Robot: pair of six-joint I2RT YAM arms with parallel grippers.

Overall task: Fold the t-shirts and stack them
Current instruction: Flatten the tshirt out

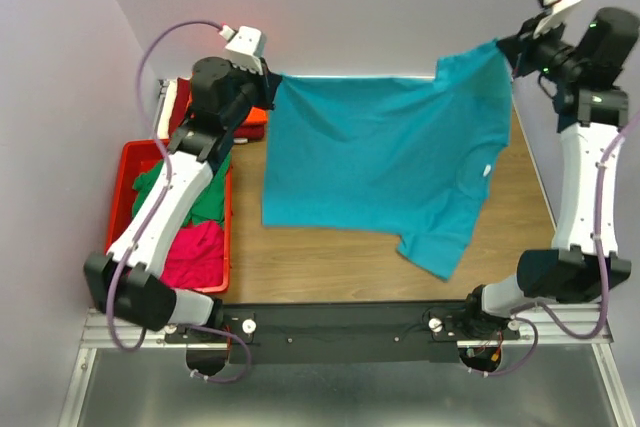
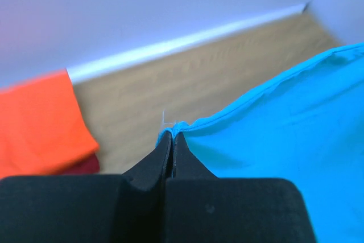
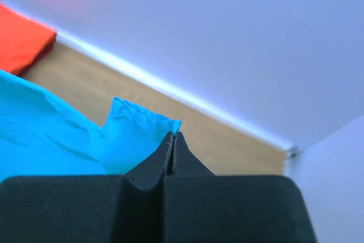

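The turquoise t-shirt (image 1: pixel 380 152) hangs spread in the air above the wooden table, held by two corners. My left gripper (image 1: pixel 270 75) is shut on its upper left corner; the left wrist view shows the pinched hem (image 2: pixel 172 131) between the black fingertips. My right gripper (image 1: pixel 505 47) is shut on its upper right corner, and the right wrist view shows the pinched cloth (image 3: pixel 142 129). A sleeve (image 1: pixel 440 247) dangles at the lower right. Green (image 1: pixel 205 197) and magenta (image 1: pixel 195 252) t-shirts lie in the red crate. An orange t-shirt (image 2: pixel 37 120) lies folded on a dark red one (image 2: pixel 85 166).
The red plastic crate (image 1: pixel 128 172) stands at the table's left edge beside the left arm. White walls close the table at the back, left and right. The wooden tabletop (image 1: pixel 330 267) shows below the hanging shirt.
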